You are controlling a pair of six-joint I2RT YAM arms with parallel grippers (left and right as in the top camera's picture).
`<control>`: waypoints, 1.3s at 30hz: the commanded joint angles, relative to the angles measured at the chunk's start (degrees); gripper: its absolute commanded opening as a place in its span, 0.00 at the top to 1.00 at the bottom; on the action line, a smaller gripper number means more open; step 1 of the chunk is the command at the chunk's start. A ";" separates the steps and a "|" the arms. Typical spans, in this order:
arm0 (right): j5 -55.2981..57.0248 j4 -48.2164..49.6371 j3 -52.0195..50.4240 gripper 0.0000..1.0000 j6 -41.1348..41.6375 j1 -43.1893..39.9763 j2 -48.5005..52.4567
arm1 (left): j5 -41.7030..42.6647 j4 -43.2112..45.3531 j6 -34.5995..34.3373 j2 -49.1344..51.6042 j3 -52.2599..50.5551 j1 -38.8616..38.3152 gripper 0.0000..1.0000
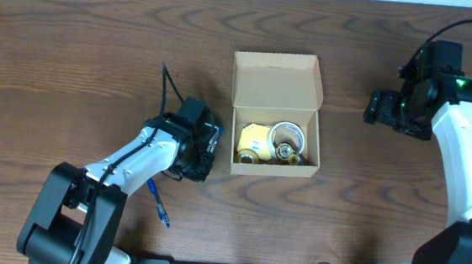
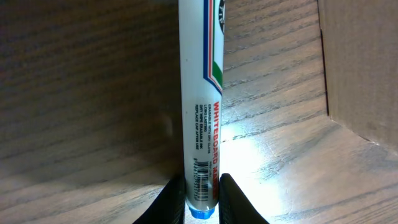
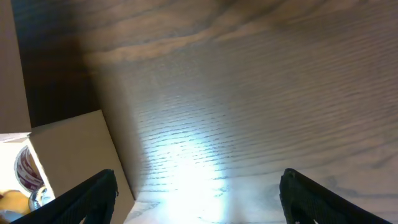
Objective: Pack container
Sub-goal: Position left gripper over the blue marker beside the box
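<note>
The container (image 1: 276, 83), a tan cardboard box with its flap lid open towards the back, stands mid-table. Inside it lie a yellow object (image 1: 253, 140), a white tape roll (image 1: 288, 136) and small brass-coloured bits. My left gripper (image 1: 199, 150) is just left of the box, low over the table. In the left wrist view it (image 2: 202, 190) is shut on the blue-capped end of a white whiteboard marker (image 2: 200, 93), with the box wall (image 2: 360, 62) to the right. My right gripper (image 1: 383, 107) hovers right of the box, open with nothing between its fingers (image 3: 93, 196).
A blue pen (image 1: 159, 202) lies on the wood table under the left arm, near the front edge. In the right wrist view the container's corner (image 3: 68, 149) and the tape roll (image 3: 25, 168) show at the lower left.
</note>
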 commanded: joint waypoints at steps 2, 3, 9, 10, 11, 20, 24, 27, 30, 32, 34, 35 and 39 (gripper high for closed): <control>-0.48 -0.04 -0.09 0.17 -0.90 -0.15 0.02 | -1.07 -0.17 -0.70 -0.55 0.00 -0.07 0.82; -0.48 -0.04 -0.09 0.17 -0.87 -0.15 0.02 | -1.07 -0.44 -0.72 -0.57 0.24 -0.07 0.82; -0.46 0.04 -0.09 0.16 -0.90 -0.15 0.02 | -1.20 -4.26 -0.72 -0.72 5.27 0.04 0.83; -0.44 0.02 -0.09 0.16 -0.92 -0.15 0.02 | -1.57 -4.83 -1.09 -0.76 6.45 0.07 0.82; -0.46 0.02 -0.09 0.16 -1.25 -0.15 0.02 | -2.29 -5.57 -1.36 -0.76 8.15 0.22 0.83; -0.46 0.20 -0.09 0.16 -1.51 -0.15 0.02 | -7.67 -14.53 -1.38 -0.76 23.82 2.36 0.81; -0.48 0.28 -0.09 0.16 -1.51 -0.15 0.02 | -8.68 -16.22 -1.33 -0.76 27.39 2.58 0.80; -0.48 0.42 -0.09 0.16 -1.51 -0.13 0.02 | -8.81 -17.25 -1.36 -0.76 30.84 2.58 0.80; -0.46 0.42 -0.09 0.16 -1.51 -0.11 0.02 | -8.98 -18.73 -0.46 -0.76 33.42 2.58 0.79; -0.48 0.39 -0.09 0.16 -1.51 -0.11 0.02 | -9.25 -19.34 0.61 -0.68 33.46 2.58 0.77; -0.50 0.42 -0.09 0.16 -1.51 -0.11 0.02 | -9.35 -19.82 1.55 -0.37 33.44 2.58 0.76; -0.52 0.42 -0.09 0.16 -1.49 -0.11 0.02 | -9.31 -19.80 1.55 -0.22 33.40 2.58 0.76; -1.11 0.39 -0.09 0.16 -1.51 -0.09 0.02 | -8.81 -18.38 5.79 -0.11 30.73 2.58 0.73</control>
